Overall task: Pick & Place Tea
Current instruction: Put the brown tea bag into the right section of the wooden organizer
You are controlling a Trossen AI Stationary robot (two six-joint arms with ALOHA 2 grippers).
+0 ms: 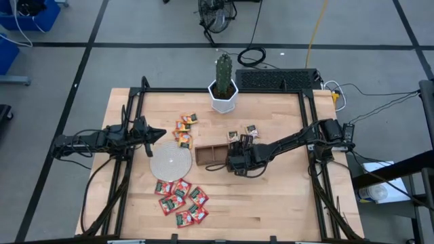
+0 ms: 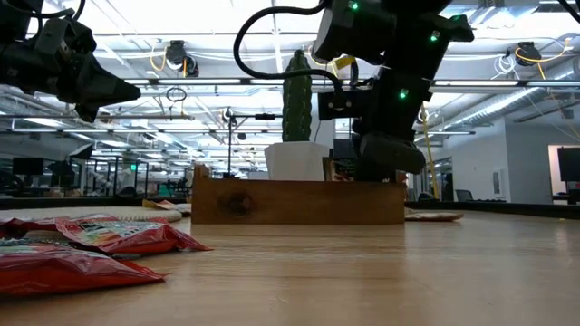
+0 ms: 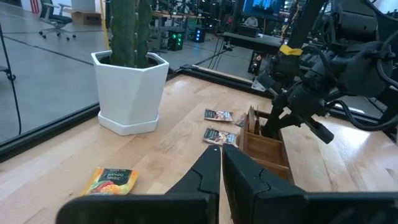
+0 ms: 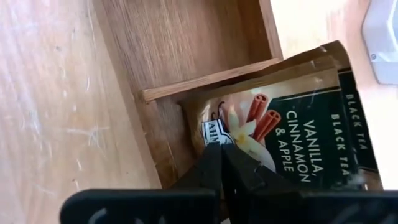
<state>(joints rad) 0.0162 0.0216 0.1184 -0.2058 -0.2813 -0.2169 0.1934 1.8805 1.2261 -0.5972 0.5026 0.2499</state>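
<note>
Vanilla-cinnamon tea sachet (image 4: 292, 134) sits pinched in the right pincer (image 4: 221, 165), right over the tray's (image 1: 210, 154) end compartment — it could snag the divider wall and land propped on edge. Left pincer (image 3: 221, 165) closed, empty, waiting near the disc (image 1: 169, 161).

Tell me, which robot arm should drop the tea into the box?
The right. Its gripper already pinches a whitish tea sachet over the tray. The left gripper waits, shut, by the disc.
</note>
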